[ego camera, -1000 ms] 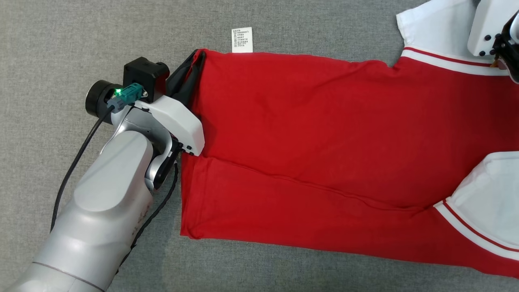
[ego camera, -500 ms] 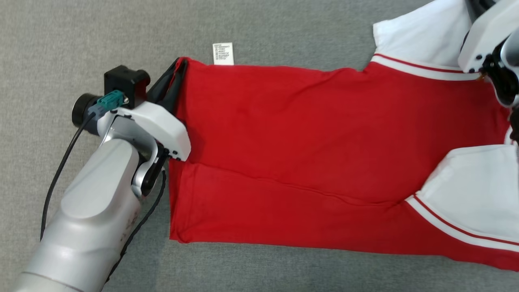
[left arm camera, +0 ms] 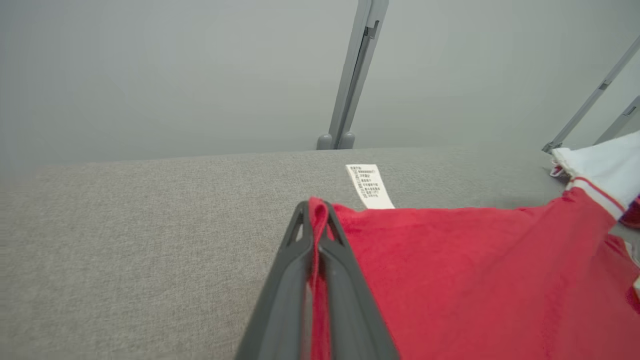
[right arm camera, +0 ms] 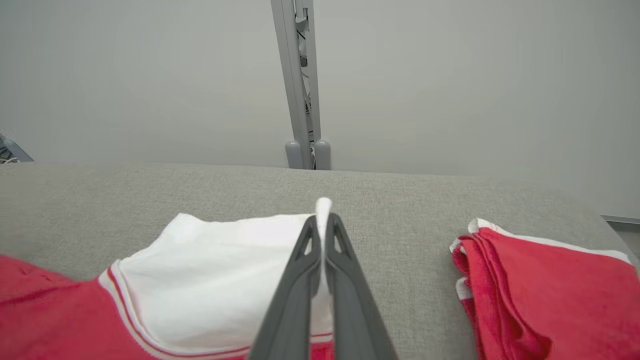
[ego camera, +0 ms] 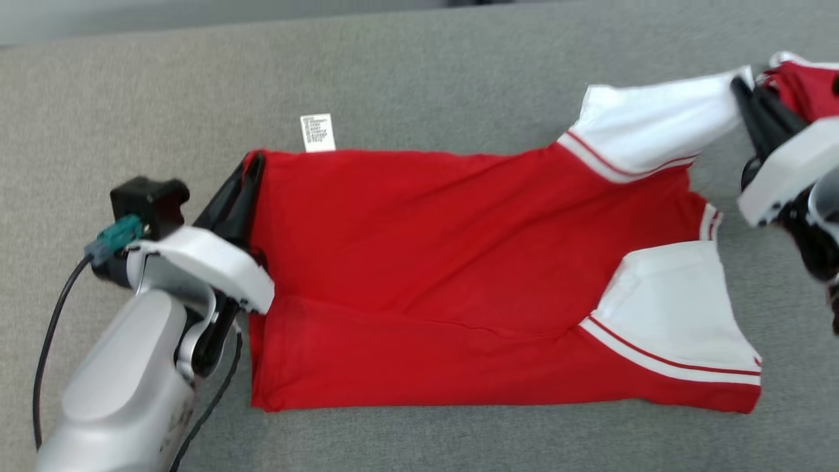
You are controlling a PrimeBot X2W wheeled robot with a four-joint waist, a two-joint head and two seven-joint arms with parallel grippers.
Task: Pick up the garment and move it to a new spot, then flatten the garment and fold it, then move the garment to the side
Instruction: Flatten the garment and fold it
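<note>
A red knit shirt [ego camera: 459, 262] with white short sleeves, each edged by a thin red stripe, lay spread lengthwise on a grey woven-cloth surface [ego camera: 426, 78]. Its hem was to the left and its sleeves to the right, and a soft crease ran along the body. A small rectangular white printed label [ego camera: 317, 132] stuck out from the far edge beside the hem corner. The left gripper [left arm camera: 314, 212], with two long, dark, tapering fingers, was closed on the far left corner of the hem, the red cloth pinched in a thin fold between them. The right gripper [right arm camera: 324, 220] was closed likewise on the edge of the far white sleeve, which was drawn out toward the right. Near that gripper, to its right, lay a folded red cloth [right arm camera: 540, 290] with white edging, apart from the shirt. A pale grey metal post [right arm camera: 300, 80] stood upright against a plain wall beyond the far edge.
</note>
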